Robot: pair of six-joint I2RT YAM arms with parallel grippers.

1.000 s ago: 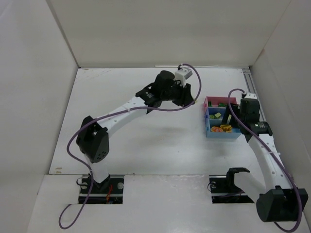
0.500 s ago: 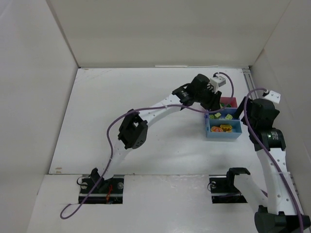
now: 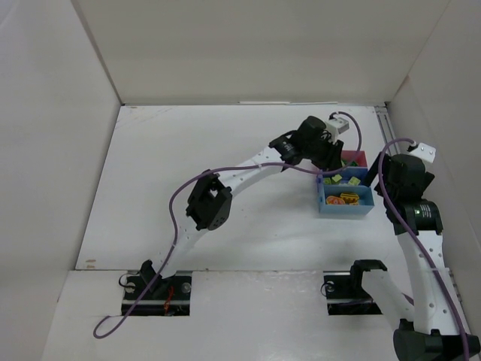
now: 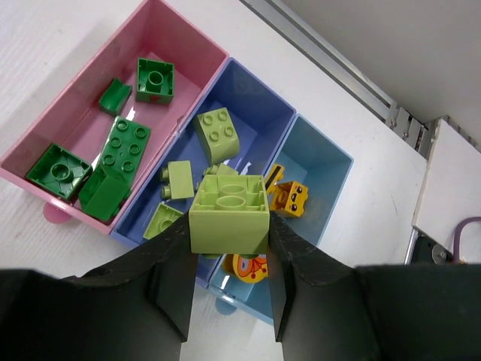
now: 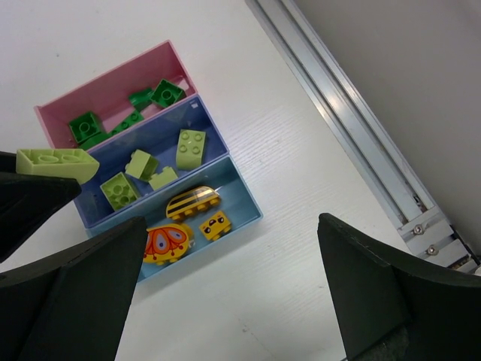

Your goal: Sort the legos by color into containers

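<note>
Over the far right of the worktop (image 3: 150, 165), seen from above, the left gripper (image 3: 328, 159) is reaching across to hang above the left ends of the trays (image 3: 362, 175), while the right gripper (image 3: 382, 180) is standing just beside their right ends; the left one is the nearer to the job. Through the left wrist camera, that gripper is clamping a pale green brick (image 4: 229, 204) by two opposite sides, hollow underside up. The brick is hanging above the near end of the dark blue tray (image 4: 255, 98), its edge overlapping the wall shared with the light blue tray (image 4: 331, 162). The dark blue tray's long axis is running away from the gripper, up and to the right, with matching bricks (image 4: 218, 131) lying along it, dark green ones (image 4: 126, 147) sitting in the pink tray (image 4: 176, 30) and orange pieces (image 4: 289, 197) in the light blue. From the right wrist camera, the right gripper is gaping wide with nothing between its fingers; the held brick is showing at the left edge, level with the dark blue tray's end rather than its middle. Releasing cleanly is probably calling for a small shift along that tray's length, away from the light blue wall.
</note>
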